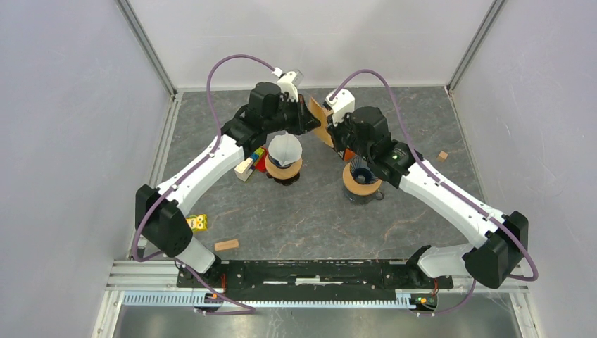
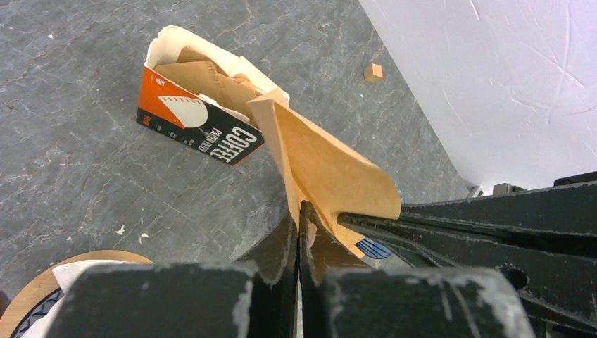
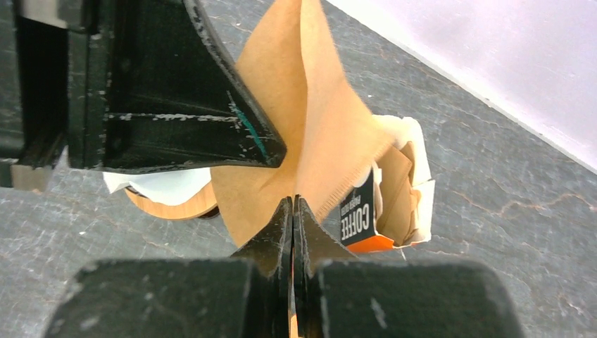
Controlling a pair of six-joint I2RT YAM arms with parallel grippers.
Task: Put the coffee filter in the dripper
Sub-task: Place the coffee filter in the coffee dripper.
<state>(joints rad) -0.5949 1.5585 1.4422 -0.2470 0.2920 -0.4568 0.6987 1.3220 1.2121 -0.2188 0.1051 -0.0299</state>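
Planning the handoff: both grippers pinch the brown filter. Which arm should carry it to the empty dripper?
Right, probably: the right gripper is shut on the filter and the empty dripper sits beside that arm. The left gripper, also gripping, is nearer the filled dripper.

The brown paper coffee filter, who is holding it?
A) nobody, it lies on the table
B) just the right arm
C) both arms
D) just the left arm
C: the left jaws and the right jaws are both pinched shut on the brown paper coffee filter.
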